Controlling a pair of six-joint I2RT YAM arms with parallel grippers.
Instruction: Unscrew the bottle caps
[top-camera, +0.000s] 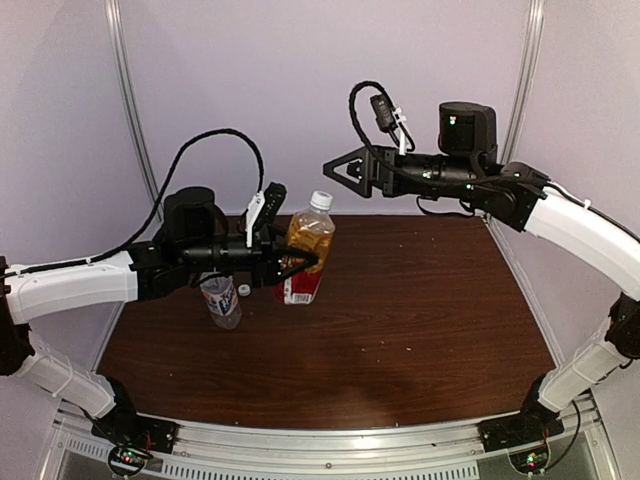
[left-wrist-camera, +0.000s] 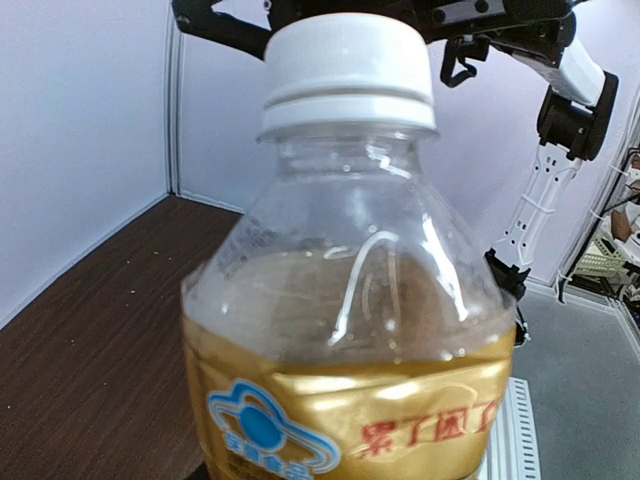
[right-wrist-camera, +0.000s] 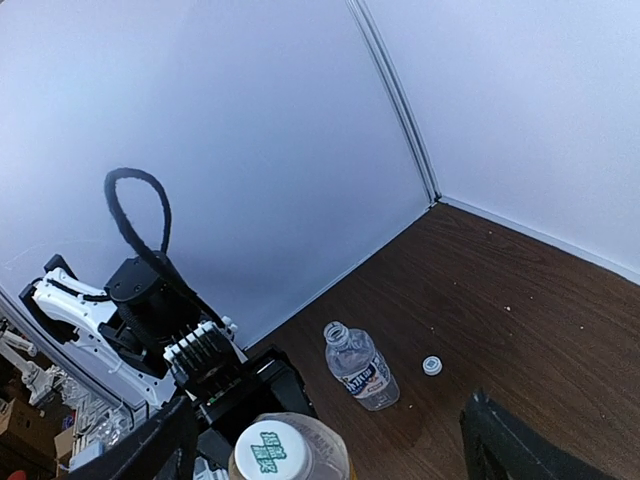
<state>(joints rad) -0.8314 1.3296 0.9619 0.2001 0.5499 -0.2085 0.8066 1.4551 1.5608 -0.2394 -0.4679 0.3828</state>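
Amber bottle (top-camera: 310, 232), white cap (top-camera: 321, 200) on, pinched at mid-body in left jaws, tilted. Right jaws spread, above cap, not touching it. Clear bottle (top-camera: 222, 300) uncapped on desk (top-camera: 420, 310).

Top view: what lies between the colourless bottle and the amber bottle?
A loose white cap, on the table between the colourless bottle and the amber bottle; the top view shows it.

My left gripper (top-camera: 300, 262) holds the capped bottle (top-camera: 308, 232) around its middle, over the far left part of the table (top-camera: 420, 330). Just left of it, under my left arm (top-camera: 80, 285), the open bottle (top-camera: 221, 300) sits on the table. The loose cap (top-camera: 243, 290) lies between the two bottles. My right gripper (top-camera: 335, 168) hangs above and just right of the screwed-on cap (top-camera: 320, 200).
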